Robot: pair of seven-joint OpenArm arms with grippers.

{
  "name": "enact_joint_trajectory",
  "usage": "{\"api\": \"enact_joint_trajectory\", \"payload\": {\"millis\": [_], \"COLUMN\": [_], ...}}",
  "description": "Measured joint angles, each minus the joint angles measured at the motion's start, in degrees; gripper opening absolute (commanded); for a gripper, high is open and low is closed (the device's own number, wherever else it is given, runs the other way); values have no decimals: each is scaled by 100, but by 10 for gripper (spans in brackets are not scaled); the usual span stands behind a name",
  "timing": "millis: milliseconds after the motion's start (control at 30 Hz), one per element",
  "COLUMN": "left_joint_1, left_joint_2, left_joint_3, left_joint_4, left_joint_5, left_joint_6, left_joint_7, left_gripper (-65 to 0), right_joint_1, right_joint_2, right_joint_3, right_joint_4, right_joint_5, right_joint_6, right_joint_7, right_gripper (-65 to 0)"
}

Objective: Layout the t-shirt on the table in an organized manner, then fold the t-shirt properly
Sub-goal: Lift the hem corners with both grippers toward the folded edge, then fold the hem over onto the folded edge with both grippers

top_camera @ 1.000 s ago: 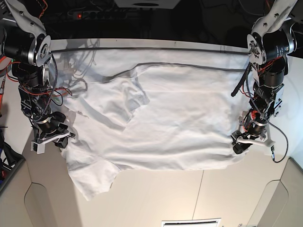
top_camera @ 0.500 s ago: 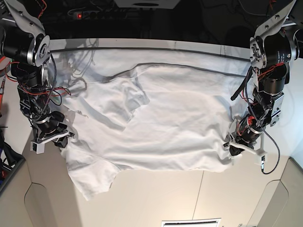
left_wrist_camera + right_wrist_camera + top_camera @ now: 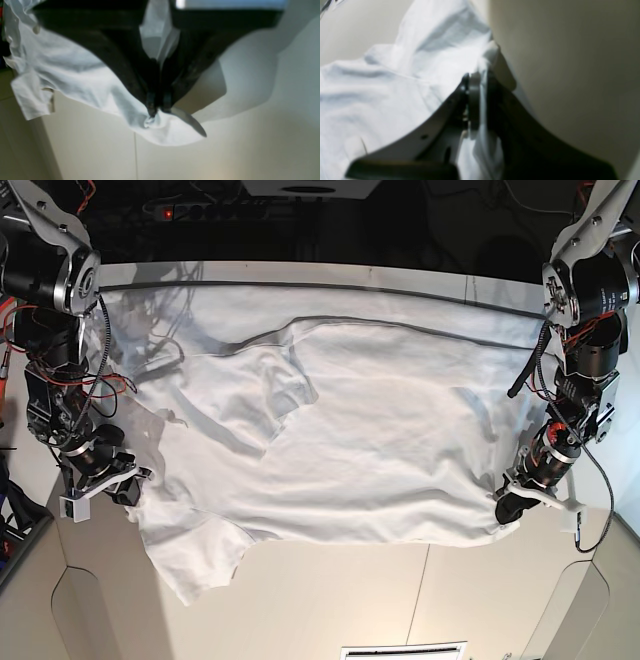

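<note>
In the base view you see the t-shirt [image 3: 350,430], white and wrinkled, spread wide across the middle of the table [image 3: 420,600]. One sleeve hangs down toward the lower left of the frame, and a fold of cloth lies doubled over in the upper left part of the shirt.

Your left gripper [image 3: 505,507] sits at the right edge of the frame, at the shirt's lower right corner. In the left wrist view its jaws are drawn tight together, with a bunched bit of the white cloth [image 3: 152,120] pinched at their tips and more cloth showing between the jaws higher up.

Your right gripper [image 3: 128,485] sits at the left edge, at the shirt's shoulder above the sleeve. In the right wrist view its jaws are drawn narrow, with a strip of white cloth [image 3: 485,105] caught between them.
</note>
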Motion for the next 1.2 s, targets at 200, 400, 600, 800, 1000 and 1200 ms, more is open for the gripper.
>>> {"api": "enact_joint_trajectory", "payload": {"millis": [200,400,600,800,1000,1200], "left_joint_1": [98,234,708,1384,1858,2192], "left_joint_2": [-175,-234,-247,-267,-258,-249], "left_joint_3": [-4,-4,-2,-2,-195,-857], "left_joint_4": [17,216,1115,2288,2957,3215], "left_joint_5": [-155,-533,-592,-597,-601,-592], "left_joint_6": [-133,-166,-162,-144,-153,-168], "left_joint_7": [15,278,481,560,564,586], "left_gripper": [-650,-650,-650,-650,-650,-650], "right_joint_1": [-400,-824,-1379,-1812,-2186,-2509], "right_joint_2": [334,452,457,457,459,455], "right_joint_3": [0,-2,-4,-4,-4,234], "right_joint_4": [774,1427,2538,3768,4601,4924], "right_joint_5": [463,1082,1631,2000,2159,2186], "right_joint_6": [87,105,74,81,70,94], "right_joint_7": [-479,-1121,-1945,-2844,-3338,-3427], "right_gripper": [-650,-650,-650,-650,-650,-650]}}
